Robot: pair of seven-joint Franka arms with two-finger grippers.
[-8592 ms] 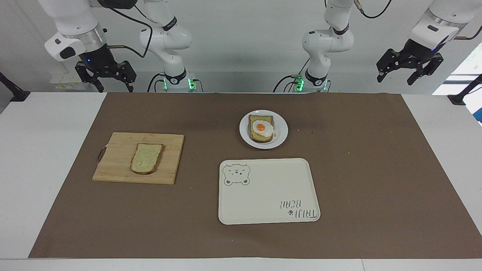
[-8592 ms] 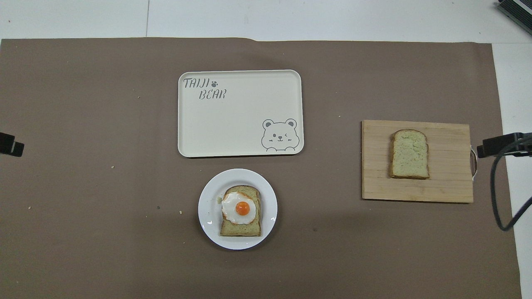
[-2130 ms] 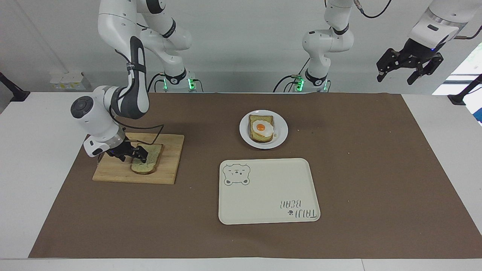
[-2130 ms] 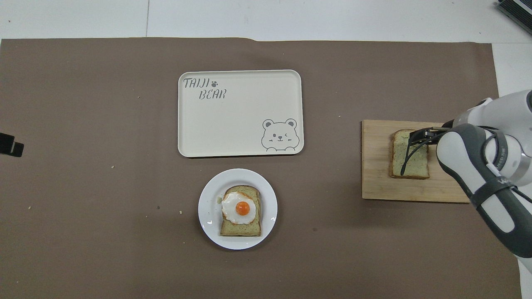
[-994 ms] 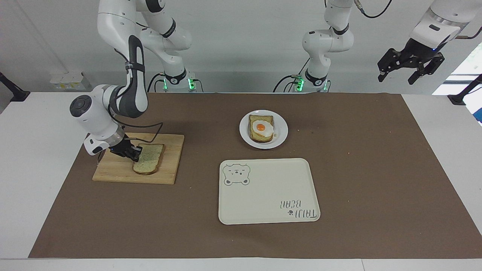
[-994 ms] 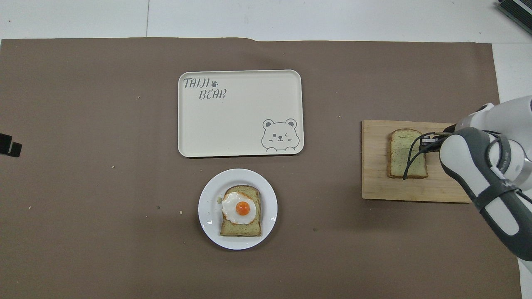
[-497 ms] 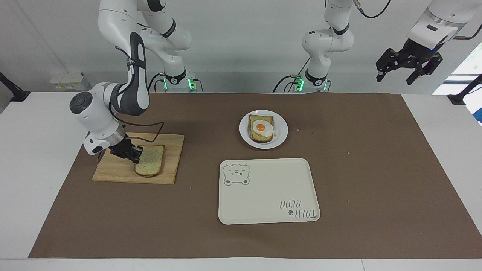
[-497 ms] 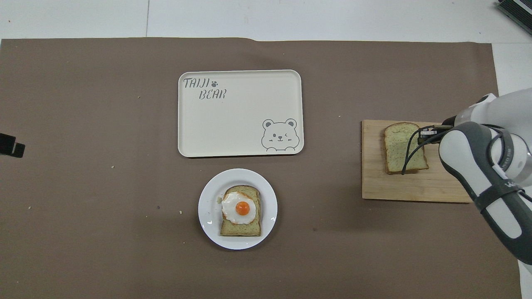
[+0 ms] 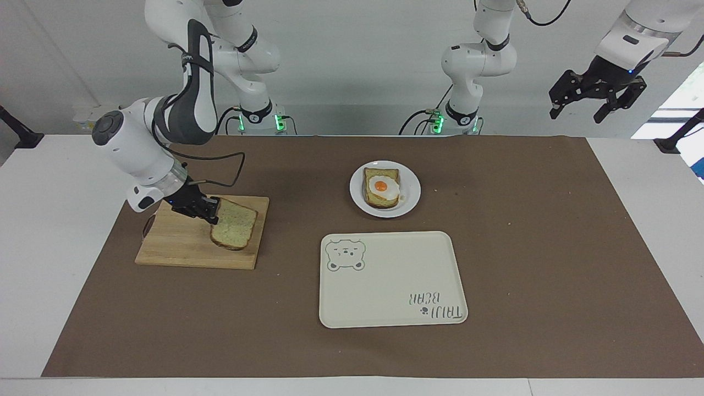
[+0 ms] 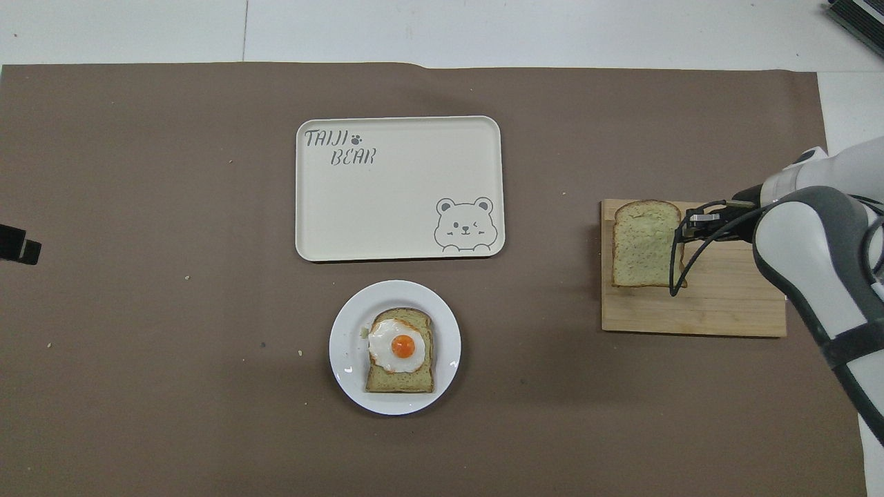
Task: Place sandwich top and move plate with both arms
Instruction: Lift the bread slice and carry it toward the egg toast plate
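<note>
We read only one piece of lettering here: the words "TAIJI BEAR" printed in grey on the cream tray [image 10: 400,188], set in two lines in one corner, with a small paw print after "TAIJI". In the facing view we see the same words upside down on the tray [image 9: 391,279], at the corner toward the left arm's end of the table. A line drawing of a winking bear's face sits in the diagonally opposed corner. We find no other readable text, label or number.
</note>
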